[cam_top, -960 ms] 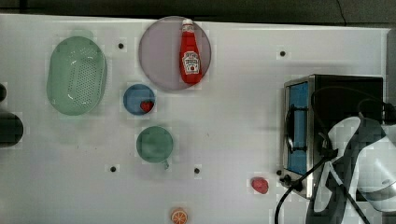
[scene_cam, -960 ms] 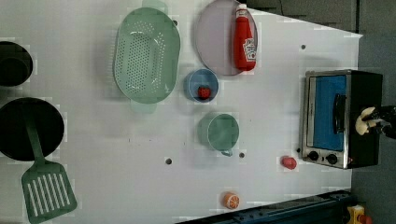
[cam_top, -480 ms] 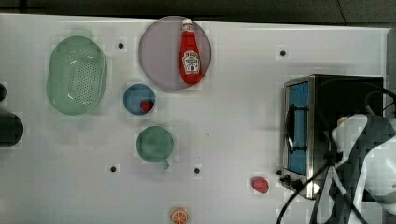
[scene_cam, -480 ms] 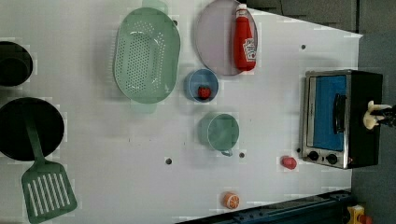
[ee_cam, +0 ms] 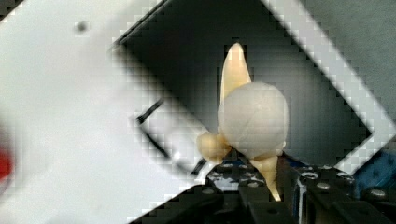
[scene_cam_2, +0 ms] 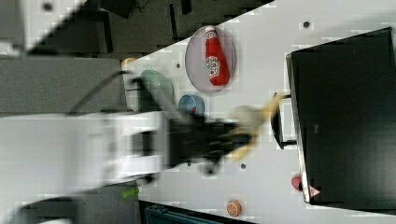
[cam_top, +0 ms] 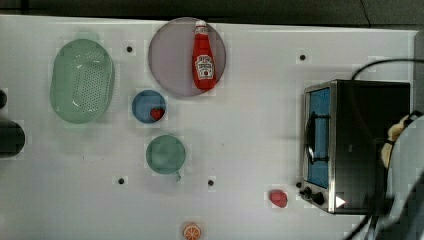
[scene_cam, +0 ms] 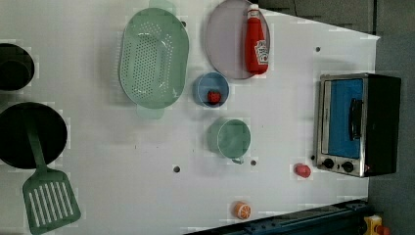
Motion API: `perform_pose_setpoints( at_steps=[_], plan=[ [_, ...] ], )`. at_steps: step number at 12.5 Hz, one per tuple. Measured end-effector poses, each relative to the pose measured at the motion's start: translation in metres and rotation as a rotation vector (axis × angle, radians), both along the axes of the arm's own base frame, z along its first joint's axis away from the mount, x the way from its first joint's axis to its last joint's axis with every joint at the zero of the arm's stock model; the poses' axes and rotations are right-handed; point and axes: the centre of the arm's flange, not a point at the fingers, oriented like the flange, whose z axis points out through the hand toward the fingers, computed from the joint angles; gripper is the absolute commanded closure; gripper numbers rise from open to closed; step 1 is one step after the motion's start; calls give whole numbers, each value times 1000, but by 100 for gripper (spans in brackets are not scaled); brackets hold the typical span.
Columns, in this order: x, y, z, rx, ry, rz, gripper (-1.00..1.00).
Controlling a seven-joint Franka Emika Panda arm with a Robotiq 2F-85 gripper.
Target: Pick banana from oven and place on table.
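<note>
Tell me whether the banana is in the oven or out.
Out: the banana is held in the end effector, above the oven's black top.

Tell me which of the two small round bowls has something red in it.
The blue bowl, holding a small red item, beside the green colander. The green bowl, below it in the top view, holds nothing visible.

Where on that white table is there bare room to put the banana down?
Widest bare patch of the table: between the oven and the green cup. Crowded around the plate, blue bowl and colander.
</note>
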Motion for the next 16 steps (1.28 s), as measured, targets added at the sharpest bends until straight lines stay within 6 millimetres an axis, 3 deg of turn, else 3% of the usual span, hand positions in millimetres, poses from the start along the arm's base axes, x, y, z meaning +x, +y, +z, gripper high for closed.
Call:
perform_pose_setpoints(
  at_steps=[3,5,6,8,10,13,16],
  plan=[
    [-7,121,80,66,-24,67,61],
    [-1,202,106,55,-69,70,61],
    [3,237,104,59,-69,61,61],
    [3,295,71,32,-10,26,61],
    [0,322,9,24,43,-26,61],
    [5,327,-90,15,65,-98,61],
    [11,318,-174,40,23,-161,61]
  ],
)
